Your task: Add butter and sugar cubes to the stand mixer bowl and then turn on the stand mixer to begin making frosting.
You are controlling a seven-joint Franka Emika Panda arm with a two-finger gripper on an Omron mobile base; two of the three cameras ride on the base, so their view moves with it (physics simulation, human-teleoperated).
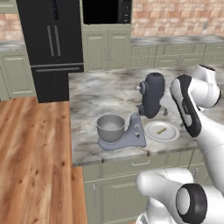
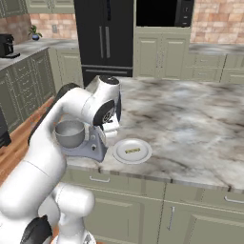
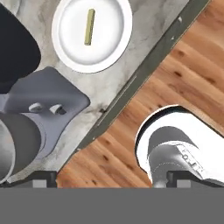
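The stand mixer (image 1: 131, 136) stands near the counter's front edge, its dark head (image 1: 152, 94) tilted up. Its silver bowl (image 1: 110, 127) sits on the lavender base (image 3: 48, 103) and looks empty. Right of the mixer a flat white plate (image 1: 151, 135) carries the butter (image 1: 161, 130), a thin pale-yellow stick. My gripper (image 3: 109, 181) hangs high above the counter edge, beside the mixer head and over the base, open with nothing between its fingers. In the hand view the butter (image 3: 89, 27) lies on the plate (image 3: 63, 43) at the top, the bowl (image 3: 17, 144) at the left.
The marble island counter (image 1: 100, 94) stretches behind the mixer. Wooden floor (image 1: 35, 153) lies to its left and below its front edge (image 3: 144, 74). A black fridge (image 1: 50, 43) and green cabinets (image 1: 107, 48) line the back wall. A coffee machine (image 2: 5, 45) stands far left.
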